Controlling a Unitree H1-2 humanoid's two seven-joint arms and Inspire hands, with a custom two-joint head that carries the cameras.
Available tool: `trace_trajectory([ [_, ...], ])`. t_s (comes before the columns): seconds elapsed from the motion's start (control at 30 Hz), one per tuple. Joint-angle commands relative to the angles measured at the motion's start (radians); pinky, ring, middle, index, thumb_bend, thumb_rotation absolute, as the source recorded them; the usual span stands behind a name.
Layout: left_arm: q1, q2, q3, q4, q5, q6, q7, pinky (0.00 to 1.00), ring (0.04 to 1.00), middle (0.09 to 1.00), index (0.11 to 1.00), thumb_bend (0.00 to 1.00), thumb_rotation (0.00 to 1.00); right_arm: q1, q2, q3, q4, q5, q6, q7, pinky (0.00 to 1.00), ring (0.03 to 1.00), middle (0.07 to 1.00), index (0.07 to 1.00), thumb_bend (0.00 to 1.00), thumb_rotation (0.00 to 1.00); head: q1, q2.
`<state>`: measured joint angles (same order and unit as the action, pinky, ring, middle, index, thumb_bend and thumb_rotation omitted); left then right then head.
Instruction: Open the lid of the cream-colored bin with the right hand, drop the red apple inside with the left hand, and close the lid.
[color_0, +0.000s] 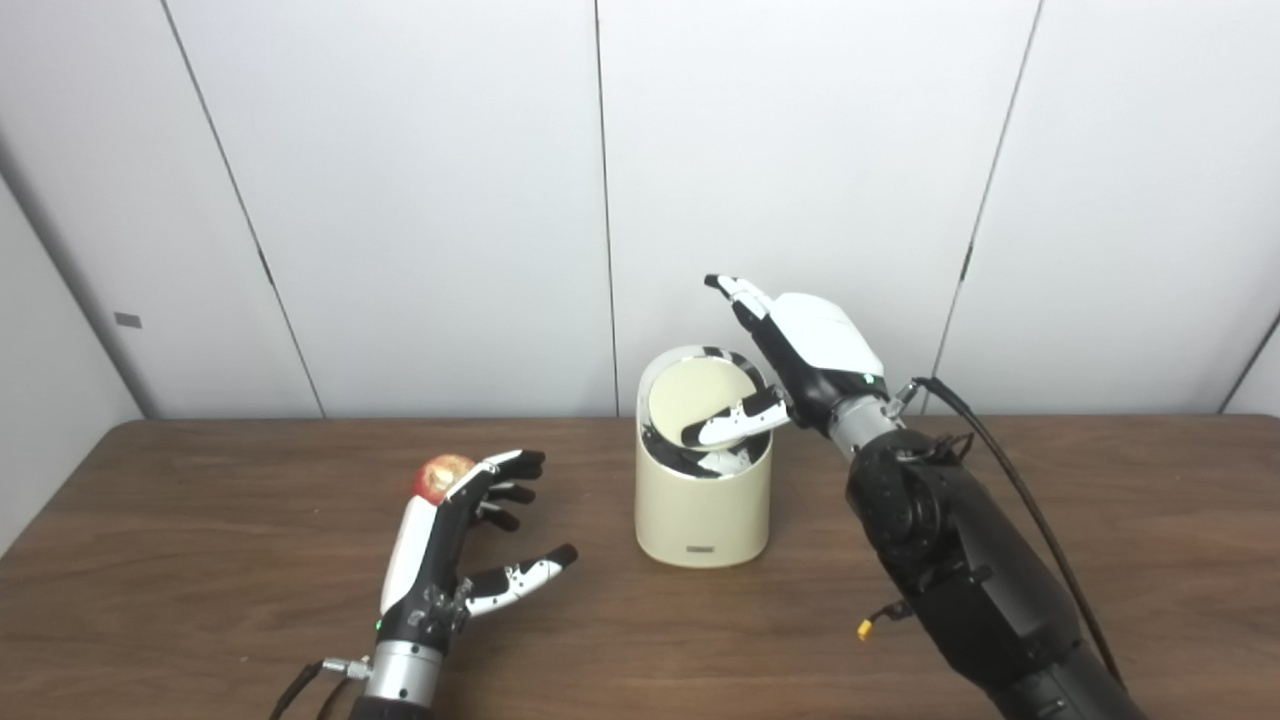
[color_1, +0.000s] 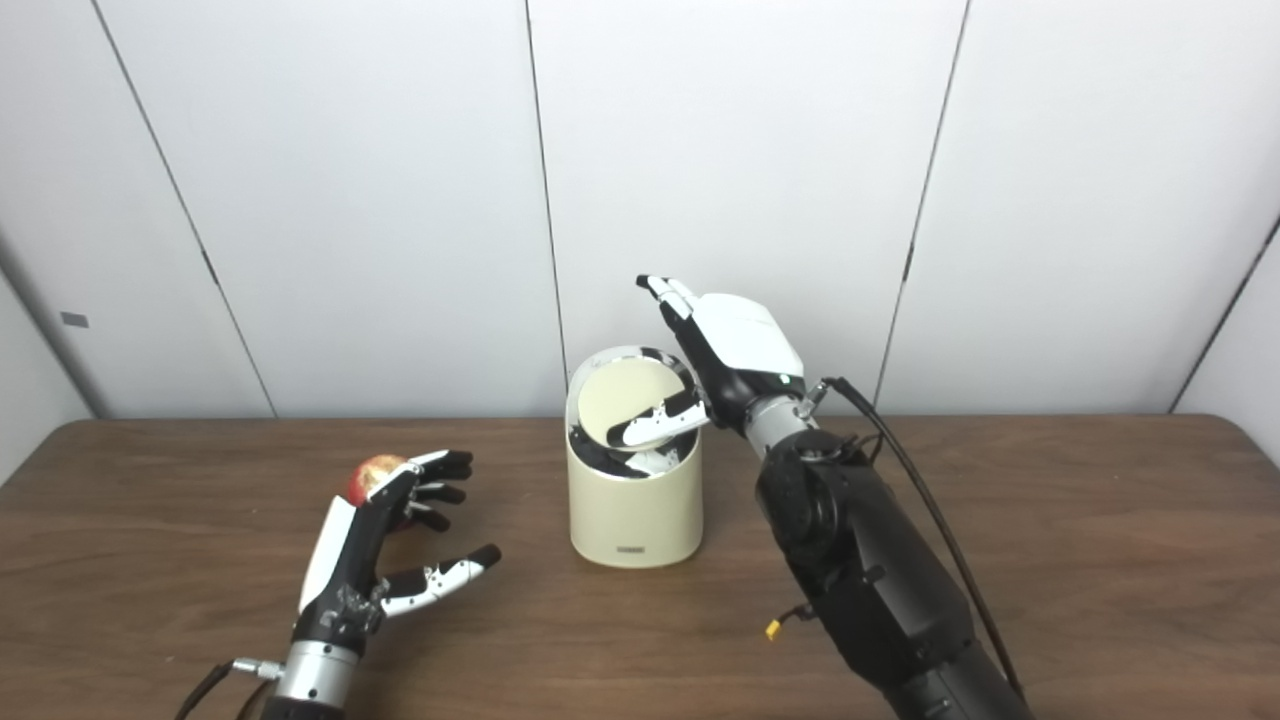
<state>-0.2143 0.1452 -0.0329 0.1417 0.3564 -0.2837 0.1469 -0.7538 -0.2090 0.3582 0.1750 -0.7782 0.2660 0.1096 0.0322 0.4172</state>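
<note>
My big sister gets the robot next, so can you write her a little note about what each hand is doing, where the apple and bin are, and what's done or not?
Left hand: open, fingers spread, holding nothing; the red apple sits on the table just behind its fingertips.
Right hand: at the top of the cream-colored bin, thumb pressing the lid, which is still shut.
Done: nothing yet.
Left: open the lid, grab the apple, drop it in the bin, close the lid.
</note>
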Motion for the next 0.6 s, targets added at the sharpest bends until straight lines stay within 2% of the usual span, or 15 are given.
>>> trace_trajectory([
  [0.0, -0.028, 0.012, 0.005, -0.036, 0.000, -0.011, 0.003, 0.55, 0.679, 0.752, 0.777, 0.67, 0.06, -0.051, -0.008, -0.007, -0.011, -0.017, 0.001, -0.004, 0.70, 0.853, 0.961, 0.956, 0.93, 0.37, 0.001, 0.001],
  [0.4, -0.021, 0.012, 0.005, -0.050, -0.003, 0.004, -0.007, 0.56, 0.688, 0.755, 0.778, 0.67, 0.07, -0.045, -0.034, -0.012, 0.015, -0.016, -0.016, -0.017, 0.66, 0.825, 0.941, 0.950, 0.93, 0.40, -0.003, 0.006],
  [0.57, -0.018, 0.011, 0.006, -0.059, -0.004, 0.011, -0.010, 0.56, 0.688, 0.755, 0.777, 0.67, 0.07, -0.037, -0.045, -0.010, 0.016, -0.010, -0.017, -0.002, 0.66, 0.821, 0.937, 0.948, 0.92, 0.37, 0.000, 0.014],
])
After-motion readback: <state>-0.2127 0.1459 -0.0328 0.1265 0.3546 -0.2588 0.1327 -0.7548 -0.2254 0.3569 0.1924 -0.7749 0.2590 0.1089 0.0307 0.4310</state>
